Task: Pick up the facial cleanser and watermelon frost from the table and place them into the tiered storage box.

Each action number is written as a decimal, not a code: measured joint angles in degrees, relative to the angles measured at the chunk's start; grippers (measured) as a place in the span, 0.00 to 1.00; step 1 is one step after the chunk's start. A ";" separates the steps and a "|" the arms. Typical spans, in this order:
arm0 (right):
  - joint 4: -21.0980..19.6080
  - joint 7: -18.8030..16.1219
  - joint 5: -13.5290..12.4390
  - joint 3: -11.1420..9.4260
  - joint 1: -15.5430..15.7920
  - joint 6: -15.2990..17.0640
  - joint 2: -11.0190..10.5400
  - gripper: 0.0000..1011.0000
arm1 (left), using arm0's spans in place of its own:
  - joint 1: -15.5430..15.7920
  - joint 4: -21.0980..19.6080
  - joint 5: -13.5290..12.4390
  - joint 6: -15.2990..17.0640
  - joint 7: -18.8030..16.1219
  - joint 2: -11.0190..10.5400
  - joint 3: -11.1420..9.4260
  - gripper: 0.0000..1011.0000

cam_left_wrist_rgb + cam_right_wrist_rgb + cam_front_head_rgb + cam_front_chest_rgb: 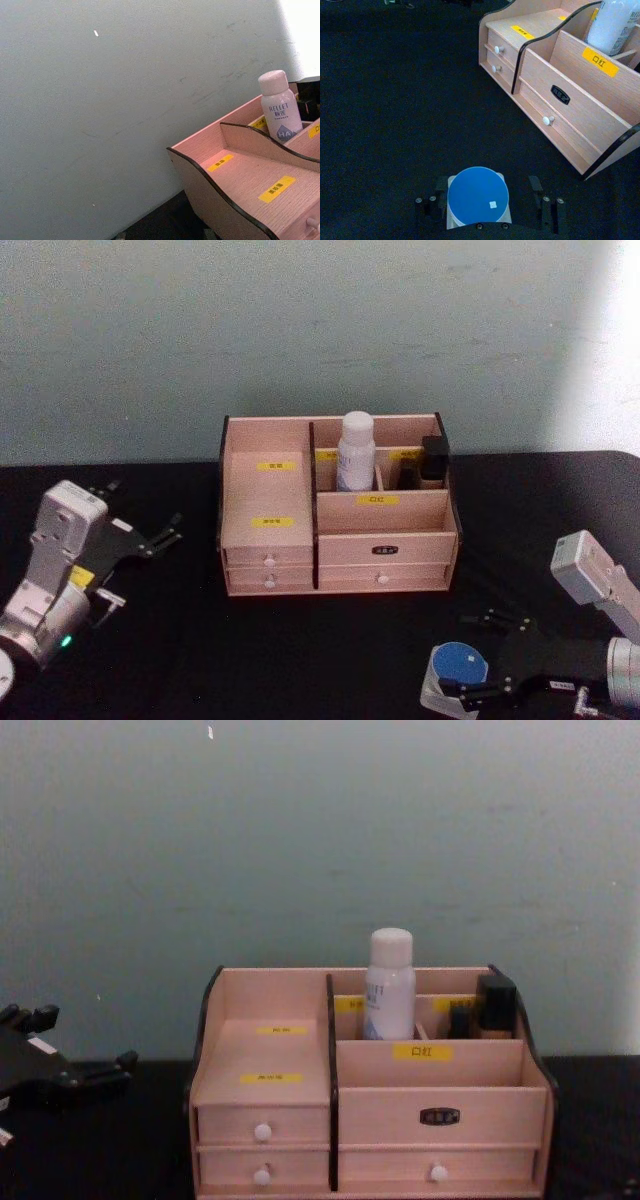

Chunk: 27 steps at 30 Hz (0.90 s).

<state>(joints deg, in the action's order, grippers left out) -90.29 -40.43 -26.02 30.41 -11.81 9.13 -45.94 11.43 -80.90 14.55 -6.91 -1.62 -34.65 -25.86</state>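
Front right on black table (300,660): blue-lidded jar (478,196), upright, sitting between spread jaws of right gripper (487,184), one finger each side, nothing clamped yet. Likely next: squeeze across round wall, then lift up and left. Beyond: wooden box (395,540), way to it unobstructed. White bottle (355,450) already upright in rear compartment, dark bottles (433,462) beside. Left gripper (140,515) left of box, jaws spread, empty.
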 joint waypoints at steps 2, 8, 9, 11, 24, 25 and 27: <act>0.07 0.05 0.10 0.07 -0.04 0.06 0.09 0.99 | 0.00 0.00 0.00 0.00 0.00 0.00 0.00 0.99; 0.43 0.05 0.31 0.24 -0.26 0.16 0.31 0.99 | 0.00 0.00 0.00 0.00 0.00 0.00 0.00 0.99; 0.48 0.05 0.33 0.25 -0.28 0.16 0.33 0.99 | 0.00 0.00 0.00 0.00 0.00 0.00 0.00 0.99; 0.57 0.04 0.40 0.30 -0.31 0.18 0.36 0.99 | 0.00 0.00 0.00 0.00 0.00 0.00 0.00 0.99; 0.84 0.08 1.13 0.57 -0.42 0.05 0.55 0.99 | 0.00 0.00 0.00 0.00 0.00 0.00 0.00 0.99; 0.84 0.09 1.15 0.58 -0.42 0.05 0.56 0.99 | 0.00 0.00 0.00 0.00 0.00 0.00 0.00 0.99; 0.83 0.09 1.15 0.58 -0.42 0.05 0.57 0.99 | 0.00 0.00 0.00 0.00 0.00 0.00 0.00 0.99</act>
<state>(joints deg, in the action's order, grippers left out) -89.46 -40.34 -24.86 30.99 -12.23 9.17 -45.38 11.43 -80.90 14.55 -6.91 -1.62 -34.65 -25.86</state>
